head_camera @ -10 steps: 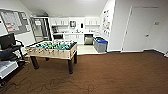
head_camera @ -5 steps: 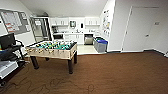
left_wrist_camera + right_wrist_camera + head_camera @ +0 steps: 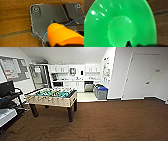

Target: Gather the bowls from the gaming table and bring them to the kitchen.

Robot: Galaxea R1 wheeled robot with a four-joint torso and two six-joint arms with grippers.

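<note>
Presently we carry both bowls: orange bowl at the left wrist, green bowl at the right; grips cannot be told. View slightly shifted; kitchen lies at twelve o'clock.

Orange bowl cut off at the left wrist picture's edge, green bowl overrunning the right wrist picture's edges — kitchen counter items too small to tell, black cart cropped at the head view's edge.
</note>
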